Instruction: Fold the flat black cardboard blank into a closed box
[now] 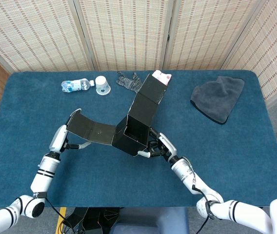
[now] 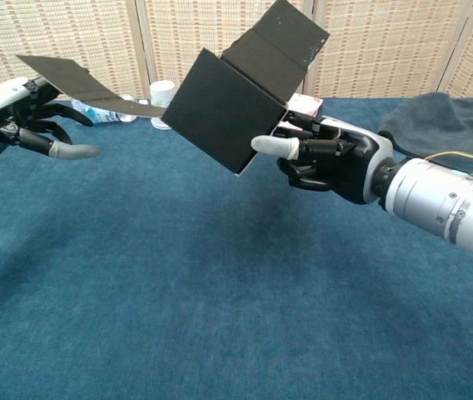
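Head view shows the black cardboard box (image 1: 131, 135) lifted above the blue table (image 1: 236, 146), near the middle of it, tilted, with its open side turned up toward the camera. One long flap (image 1: 149, 97) goes out to the far right, another flap (image 1: 90, 129) goes out to the left. The right hand (image 1: 159, 146) holds the box at its right near corner; in the chest view the thumb (image 2: 271, 146) lies on the dark front wall and the other fingers are behind the edge, so the wall is pinched between them. The left hand (image 1: 63, 138) is at the left end of the left flap, under it. Its fingers are spread, and in the chest view one finger (image 2: 72, 151) points out to the right below the flap. Whether this hand touches the flap, the pictures do not show clearly.

At the far edge of the table lie a water bottle (image 1: 75, 85), a paper cup (image 1: 102, 85), a dark glove (image 1: 129, 81) and a white and red packet (image 1: 161, 75), partly hidden behind the flap. A grey cloth (image 1: 217, 98) lies far right.
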Controlling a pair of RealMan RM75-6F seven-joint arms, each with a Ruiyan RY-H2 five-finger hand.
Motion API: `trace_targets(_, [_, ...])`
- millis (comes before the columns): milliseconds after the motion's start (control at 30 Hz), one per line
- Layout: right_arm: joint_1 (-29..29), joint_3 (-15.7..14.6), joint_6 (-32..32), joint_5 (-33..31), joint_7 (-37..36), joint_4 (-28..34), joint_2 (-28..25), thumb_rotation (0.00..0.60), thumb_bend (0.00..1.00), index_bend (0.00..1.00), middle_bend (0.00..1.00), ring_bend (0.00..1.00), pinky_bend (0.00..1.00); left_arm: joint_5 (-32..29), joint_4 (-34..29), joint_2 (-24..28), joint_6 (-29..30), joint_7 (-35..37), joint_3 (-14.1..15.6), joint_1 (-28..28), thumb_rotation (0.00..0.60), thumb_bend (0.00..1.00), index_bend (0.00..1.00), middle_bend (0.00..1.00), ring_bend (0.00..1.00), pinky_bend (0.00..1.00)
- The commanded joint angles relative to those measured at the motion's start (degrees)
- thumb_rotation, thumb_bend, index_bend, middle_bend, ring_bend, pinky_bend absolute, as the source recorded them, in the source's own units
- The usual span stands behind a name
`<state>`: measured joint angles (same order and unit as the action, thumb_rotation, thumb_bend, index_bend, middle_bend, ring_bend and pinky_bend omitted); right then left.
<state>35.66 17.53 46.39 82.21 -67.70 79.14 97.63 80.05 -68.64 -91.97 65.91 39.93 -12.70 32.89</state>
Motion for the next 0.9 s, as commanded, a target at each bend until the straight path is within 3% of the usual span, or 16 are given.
trace_targets(33, [0.63,-0.49,0.61,0.22,-0.44,-0.88,0.66,0.6,0.38,0.35,0.41,0.8,1.0,0.76,-0.32,-1.31,0.81,2.64,-0.62,0.77,0.6,0.07,0.0,0.0,0.29,0.5])
trace_targets(367, [2.0,-1.78,1.82,-0.33,1.02,-2.05,1.31,0.6,0.39,0.36,0.41,0.81,1.0,3.12,1.3,-3.92,5.37,2.75,-0.8,1.13,0.6,0.07,0.0,0.0,0.29,0.5])
trace_targets(900, [3.89,-3.55,0.25,-2.05,4.92,-1.66,0.5,0.6,0.4,0.36,0.41,0.81,1.0,4.36,9.6,-8.44,11.83,3.96,-1.86,1.51,0.6,0.07,0.0,0.0,0.32,0.5])
